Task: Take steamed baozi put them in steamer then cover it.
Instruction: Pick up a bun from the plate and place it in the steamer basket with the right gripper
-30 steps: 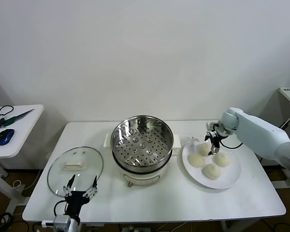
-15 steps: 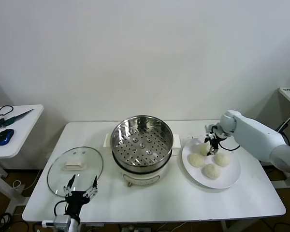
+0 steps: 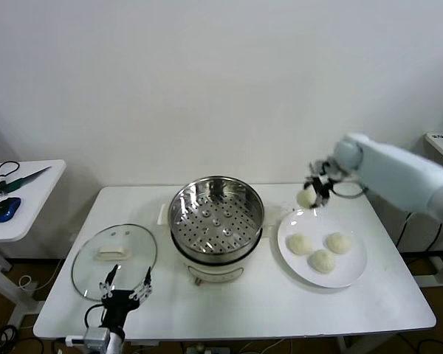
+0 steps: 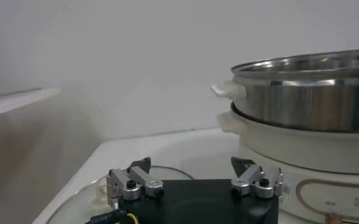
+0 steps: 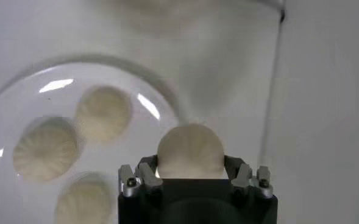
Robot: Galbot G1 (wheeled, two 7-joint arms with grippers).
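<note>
Right wrist view shows my right gripper point(image 5: 190, 175) pinching one baozi point(image 5: 189, 151) across its round sides, lifted clear of the white plate point(image 5: 21, 103) below it. I judge the bun light and soft: it should give under the pads, and too hard a squeeze would dent or tear the skin, so a gentle hold low on the widest part seems right. The smooth dough could also slide if I swing quickly.

Under the gripper and slightly aside, three baozi point(image 3: 322, 250) lie on the plate, near one another; with the held one that makes four. Farther out, toward my left side, the single steamer point(image 3: 216, 215) stands with its perforated basket empty. Beyond that lies the one glass cover point(image 3: 115, 256), flat on the table point(image 3: 266, 302). My left gripper point(image 3: 125, 293) waits just beside the cover's near rim, fingers spread, touching nothing.
</note>
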